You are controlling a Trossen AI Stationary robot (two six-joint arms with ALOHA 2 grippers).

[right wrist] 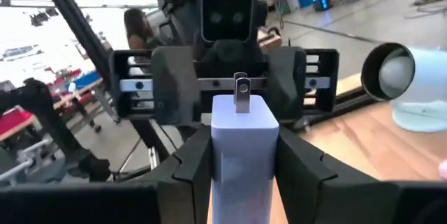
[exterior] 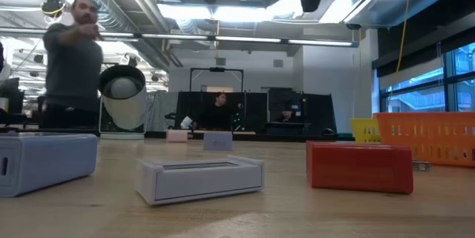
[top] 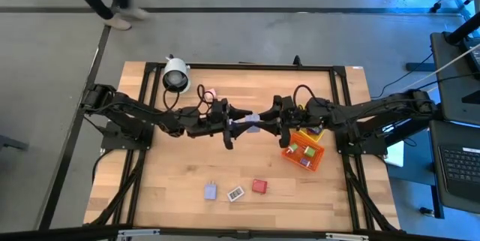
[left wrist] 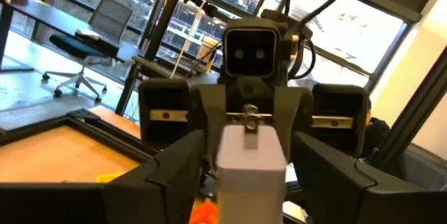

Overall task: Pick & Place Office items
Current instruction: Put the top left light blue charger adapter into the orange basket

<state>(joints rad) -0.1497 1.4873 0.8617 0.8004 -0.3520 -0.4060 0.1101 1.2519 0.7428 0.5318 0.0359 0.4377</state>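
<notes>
I have the right gripper point(top: 259, 120) clamped on the lavender block point(top: 248, 125) at the centre of the high frame, above the table point(top: 172, 173), while the left gripper point(top: 238, 118) meets it head-on with its fingers parted on either side of the same block. Just right of centre sits the orange bin point(top: 304, 151), already holding a few small pieces. Along the lower middle lie a second lavender block point(top: 211, 191), a white piece point(top: 235, 194) and a red block point(top: 259, 186), with a pink piece point(top: 210, 93) and the white cylinder point(top: 176, 74) toward the upper left.
</notes>
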